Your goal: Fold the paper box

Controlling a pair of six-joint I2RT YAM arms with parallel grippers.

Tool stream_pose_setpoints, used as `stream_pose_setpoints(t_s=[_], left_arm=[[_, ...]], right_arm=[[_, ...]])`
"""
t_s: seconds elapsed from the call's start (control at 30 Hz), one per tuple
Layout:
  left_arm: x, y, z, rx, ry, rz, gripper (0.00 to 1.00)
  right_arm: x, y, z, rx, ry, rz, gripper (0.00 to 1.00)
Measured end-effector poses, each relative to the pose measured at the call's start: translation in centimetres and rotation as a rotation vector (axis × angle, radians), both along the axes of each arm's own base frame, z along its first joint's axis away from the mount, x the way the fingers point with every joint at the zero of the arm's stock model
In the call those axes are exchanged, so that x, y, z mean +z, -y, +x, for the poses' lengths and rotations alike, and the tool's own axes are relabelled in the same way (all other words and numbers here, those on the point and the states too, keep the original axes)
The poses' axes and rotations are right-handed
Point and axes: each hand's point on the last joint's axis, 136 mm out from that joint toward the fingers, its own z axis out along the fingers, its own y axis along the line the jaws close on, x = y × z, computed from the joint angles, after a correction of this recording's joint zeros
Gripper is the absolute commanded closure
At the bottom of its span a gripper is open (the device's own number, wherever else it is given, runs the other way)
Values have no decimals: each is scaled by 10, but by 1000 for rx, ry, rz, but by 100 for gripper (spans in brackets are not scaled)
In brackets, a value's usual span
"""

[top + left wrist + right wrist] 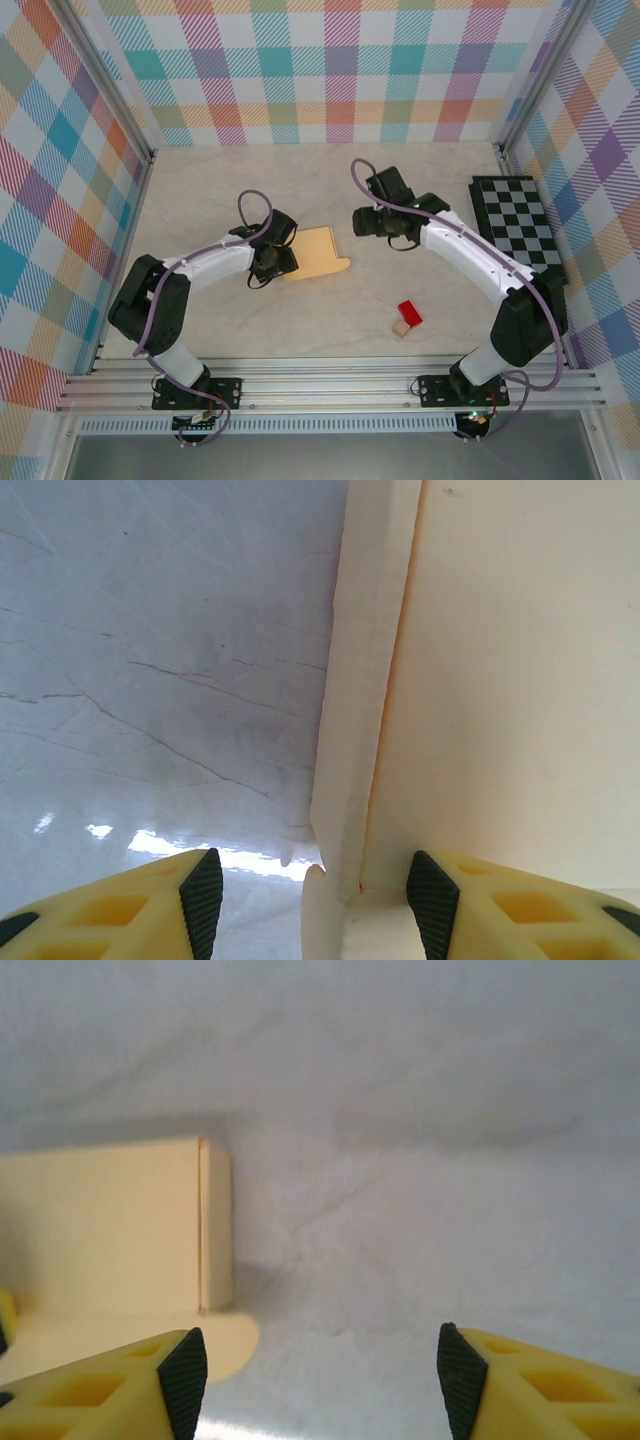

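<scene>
The paper box is a pale orange-yellow carton lying flat mid-table, with a rounded flap at its near right corner. My left gripper is at its left edge. In the left wrist view the box shows a folded edge strip running between the left gripper's open jaws, and only the right pad touches the card. My right gripper hovers just off the box's far right corner. It stands open over bare table, with the box and its rounded flap by the left finger.
A small red block with a tan cube lies near the front right. A black-and-white checkered board sits along the right wall. Plaid walls enclose the table on three sides.
</scene>
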Motion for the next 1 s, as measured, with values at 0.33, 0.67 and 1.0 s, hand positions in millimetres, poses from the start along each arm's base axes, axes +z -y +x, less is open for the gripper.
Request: stream_pose_setpoints(t_s=[0.33,0.67,1.0], left_arm=[[-1,3,-1,14,-11,-21,44],[-1,3,-1,15,-11,-22,44],[-1,4,-1,13,-13,-27,44]], right_arm=[[-73,-56,-29,66,-255,194,39],[-115,-75,-21,110,-302,199,32],[-122,-88,-29,148,-347,273,38]])
